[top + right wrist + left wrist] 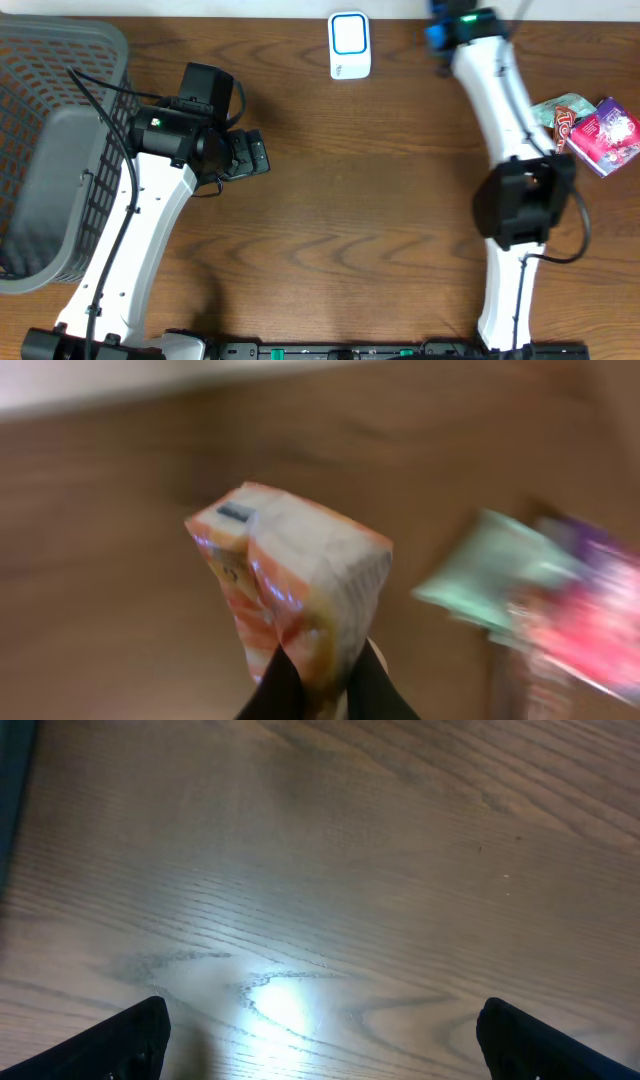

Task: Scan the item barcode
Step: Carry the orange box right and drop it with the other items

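An orange-and-white snack packet (290, 570) stands upright in the right wrist view, with a small dark label near its top left corner. My right gripper (325, 685) is shut on its lower end, one black finger on each side. From overhead the right arm's wrist (468, 25) is at the table's far edge, right of the white scanner (350, 45) with its blue-rimmed window; the packet is hidden there. My left gripper (335, 1045) (255, 155) stands open over bare wood, left of centre, with nothing between its fingers.
A grey mesh basket (50, 150) fills the far left. A green packet, a red packet (560, 115) and a pink-purple packet (610, 135) lie at the right edge; all show blurred in the right wrist view, green (490, 575), red and pink (590, 630).
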